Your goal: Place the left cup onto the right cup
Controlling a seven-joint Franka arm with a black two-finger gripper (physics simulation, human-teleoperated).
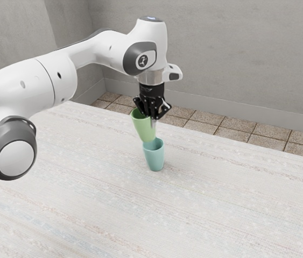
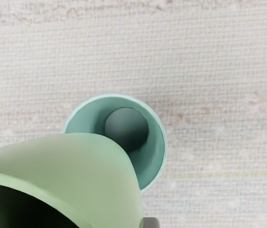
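Green cup (image 1: 144,129) hangs tilted from the gripper (image 1: 152,113), whose fingers are closed narrowly on its rim wall. Its base is at the mouth of the teal cup (image 1: 154,155), which stands on the table (image 1: 221,204). Seen from the wrist, it overlaps one side of the teal rim, so centre and straighten it first. Then lower slowly and release gently, lest the teal cup tip.

No text, label, brand or number can be read anywhere.
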